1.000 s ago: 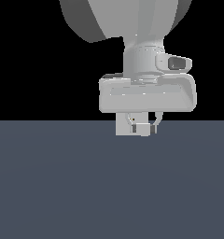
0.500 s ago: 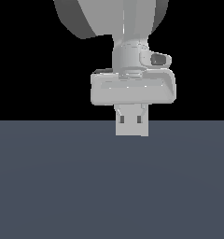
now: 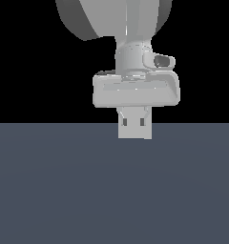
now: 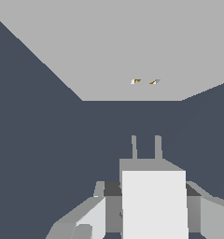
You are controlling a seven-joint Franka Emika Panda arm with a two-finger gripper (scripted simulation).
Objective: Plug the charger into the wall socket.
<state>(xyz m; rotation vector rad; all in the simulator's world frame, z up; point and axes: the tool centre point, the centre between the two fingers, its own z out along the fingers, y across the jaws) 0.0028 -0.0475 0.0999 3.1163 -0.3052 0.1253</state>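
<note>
In the wrist view my gripper (image 4: 149, 189) is shut on the charger (image 4: 153, 205), a plain white block with a finger on each side. Its two prongs (image 4: 145, 147) point at the wall socket (image 4: 109, 51), a broad grey plate a short gap ahead. The prongs are apart from the plate. The socket's two small yellowish slots (image 4: 144, 81) lie roughly in line with the prongs. In the exterior view the wall socket (image 3: 134, 132) appears as a small square plate with my two dark finger pads in front of it. The plate stands behind my fingers and the charger, which blends into its grey.
A dark blue-grey floor (image 3: 64, 190) spreads under everything, and the background above it is black. The arm's large links (image 3: 111, 19) rise above the hand.
Over the last second my hand shifted toward the exterior view's left and lined up in front of the socket plate. In the last half second it has barely moved.
</note>
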